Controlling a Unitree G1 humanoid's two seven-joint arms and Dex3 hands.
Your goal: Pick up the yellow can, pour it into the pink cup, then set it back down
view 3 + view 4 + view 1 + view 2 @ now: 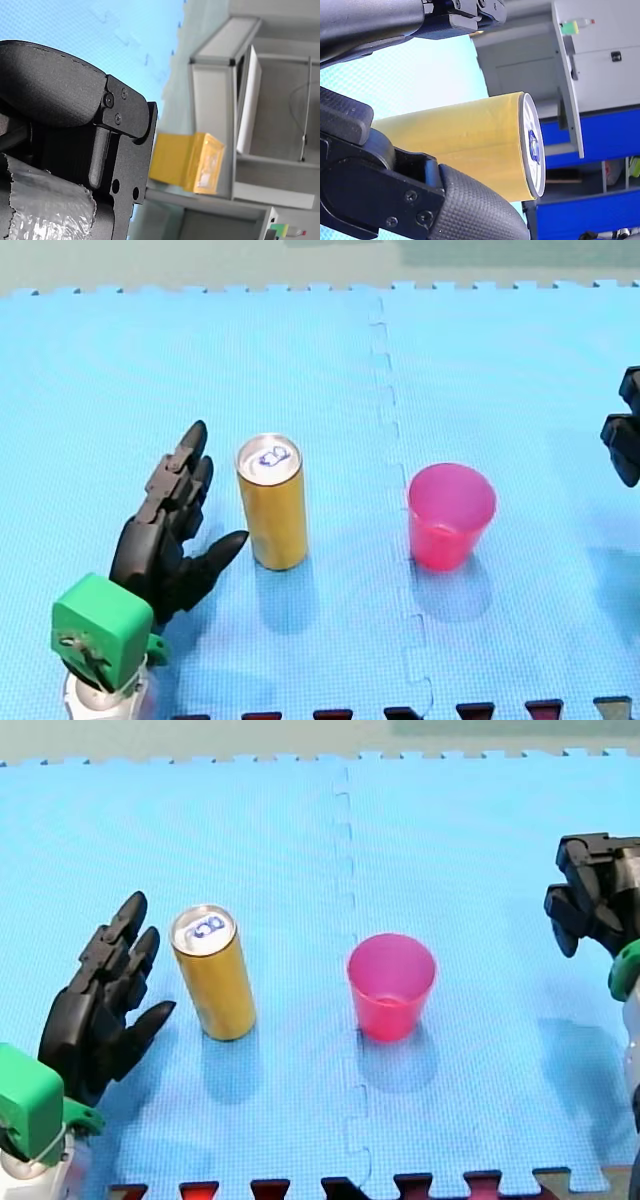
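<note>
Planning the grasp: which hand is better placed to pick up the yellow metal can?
Left. The left hand, holding nothing, is right beside the upright yellow metal can; the right hand is far off, beyond the pink plastic cup.

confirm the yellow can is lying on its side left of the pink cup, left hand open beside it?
No: the yellow can stands upright, per the first head view; it is left of the pink cup, left hand open beside it, right hand far right.

My left hand (165, 540) is just beside the upright can (272, 502) on the mat (480, 360), cup (450, 515) stands off to its right, right hand (625, 440) way over at the edge.
</note>
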